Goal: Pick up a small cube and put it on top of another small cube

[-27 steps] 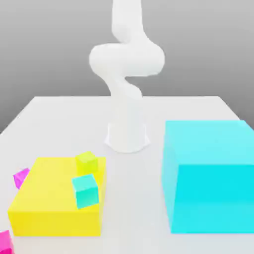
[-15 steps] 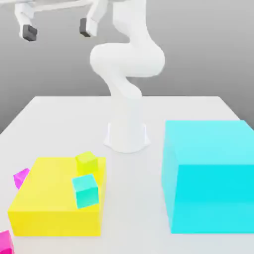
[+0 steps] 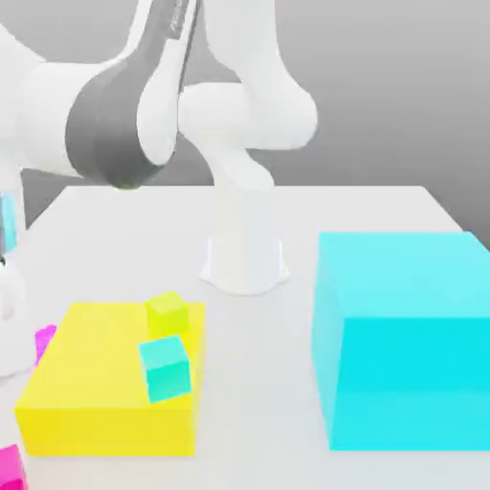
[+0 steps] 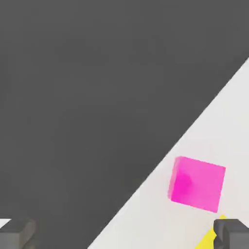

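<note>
Hand view shows the spread hand approaching the small magenta cube beside the big yellow block; next, centre and descend.

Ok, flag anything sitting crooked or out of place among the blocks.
The small teal cube sits askew on top of the big yellow block, not flat on the table. The yellow-green cube sits on the block's far corner, turned askew. A magenta cube lies near the table edge.
</note>
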Controlling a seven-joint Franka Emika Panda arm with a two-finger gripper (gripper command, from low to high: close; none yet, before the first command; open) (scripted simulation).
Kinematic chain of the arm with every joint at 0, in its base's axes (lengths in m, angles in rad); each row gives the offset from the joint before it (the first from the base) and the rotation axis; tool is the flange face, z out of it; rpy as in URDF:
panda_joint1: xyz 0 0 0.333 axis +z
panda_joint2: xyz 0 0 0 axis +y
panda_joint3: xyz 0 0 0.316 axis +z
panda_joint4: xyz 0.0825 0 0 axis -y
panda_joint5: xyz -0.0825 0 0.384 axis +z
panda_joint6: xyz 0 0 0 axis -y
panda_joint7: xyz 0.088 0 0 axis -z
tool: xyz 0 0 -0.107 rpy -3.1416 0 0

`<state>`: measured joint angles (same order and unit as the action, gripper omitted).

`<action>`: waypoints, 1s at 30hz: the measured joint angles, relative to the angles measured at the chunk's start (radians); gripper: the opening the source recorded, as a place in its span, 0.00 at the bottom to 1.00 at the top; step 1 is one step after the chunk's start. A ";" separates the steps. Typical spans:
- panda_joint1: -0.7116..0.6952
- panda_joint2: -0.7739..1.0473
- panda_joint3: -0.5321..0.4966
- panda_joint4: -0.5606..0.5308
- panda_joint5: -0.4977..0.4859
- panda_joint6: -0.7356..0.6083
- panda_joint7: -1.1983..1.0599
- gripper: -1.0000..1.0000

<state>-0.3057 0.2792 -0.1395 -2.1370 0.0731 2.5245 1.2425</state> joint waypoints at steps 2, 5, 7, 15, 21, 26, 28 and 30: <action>-0.019 0.074 -0.010 0.011 0.022 0.014 0.018 0.50; -0.047 0.184 -0.014 0.030 0.055 0.048 0.035 0.50; -0.060 0.257 -0.002 0.045 0.073 0.097 0.029 0.50; -0.074 0.327 0.013 0.061 0.089 0.151 0.019 0.00; -0.045 0.157 -0.019 0.006 0.048 0.036 0.036 0.00; -0.018 -0.025 -0.028 -0.127 -0.010 -0.010 0.014 0.00; -0.010 -0.099 -0.028 -0.182 -0.034 -0.027 0.004 0.00; -0.004 -0.172 -0.025 -0.237 -0.056 -0.045 -0.006 0.00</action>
<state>-0.3101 0.1067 -0.1645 -2.3738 0.0172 2.4798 1.2365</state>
